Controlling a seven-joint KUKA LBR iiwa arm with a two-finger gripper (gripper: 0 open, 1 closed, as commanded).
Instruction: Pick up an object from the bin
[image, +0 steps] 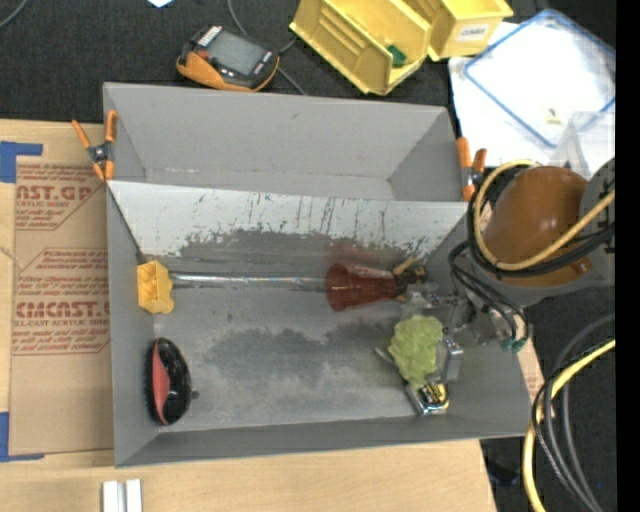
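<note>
**As the arm leans in, all eyes on the green wad**

Because the gripper (437, 385) is down in the lower right corner of the bin (280, 350), the thing to watch is the green wad (415, 343), a crumpled, leafy-looking lump lying on the floor right against it. Wad and gripper overlap from this angle, touching or very nearly. And that's the catch: whether the gripper is open, closed or clamped on the wad cannot be told from here, because its own metal body and cables cover the business end. The wad looks like the target, simply because nothing else lies as near. It looks soft and should squash under a pinch, so a low, central bite would suit it better than a nip at the fringe.

Just beyond, toward the back wall, a red funnel (355, 287) lies on its side, narrow end pointing at the arm. A thin rod (250, 282) appears to run from it leftward along the floor. The funnel is near the wad but apart from it, close enough that a wide sweep could nudge it.

Well away at the left, a yellow block (155, 287) sits by the rod's far end, and a black-and-red oval (167, 380) rests in the lower left corner. Neither looks in play. The arm's orange cover (530, 225) hangs above the right rim, which fits a reach over that side.
</note>
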